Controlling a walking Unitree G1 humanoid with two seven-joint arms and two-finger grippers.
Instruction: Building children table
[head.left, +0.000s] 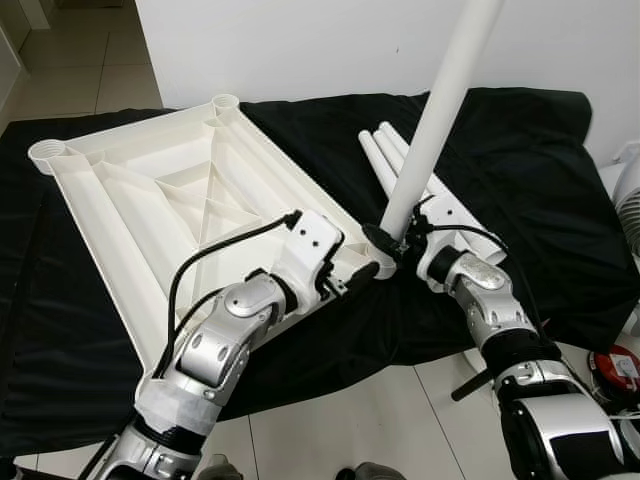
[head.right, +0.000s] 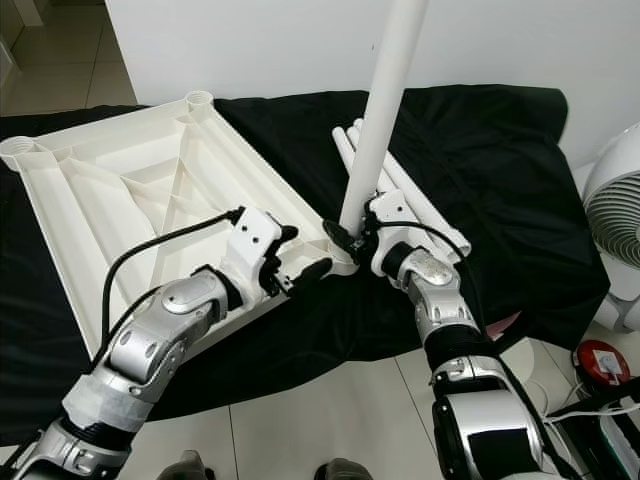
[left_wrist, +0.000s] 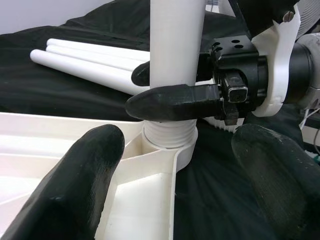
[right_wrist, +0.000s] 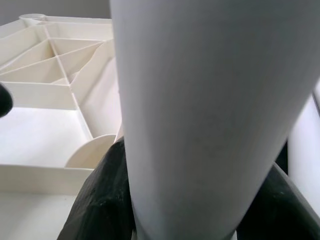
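Black cloth (head.left: 520, 180) is covering the table under the upturned tabletop (head.left: 150, 200); the right gripper (head.left: 392, 243) is pinching a smooth, stiff leg (head.left: 440, 110) just above its corner socket (left_wrist: 167, 142); the left gripper (head.left: 362, 272), spread, is waiting beside; it looks light, likely slippery.

A home room, judging by its pale tiled floor (head.left: 330, 420), plain white wall (head.left: 300, 45) and standing fan (head.right: 615, 235).

Head cams are looking fwd and down from above at the tabletop (head.left: 160, 190) on the black cloth (head.left: 520, 190), both sharing that scene. Wrist cams are sitting v. close, both facing the upright leg (left_wrist: 177, 55) at its socket (left_wrist: 170, 142).
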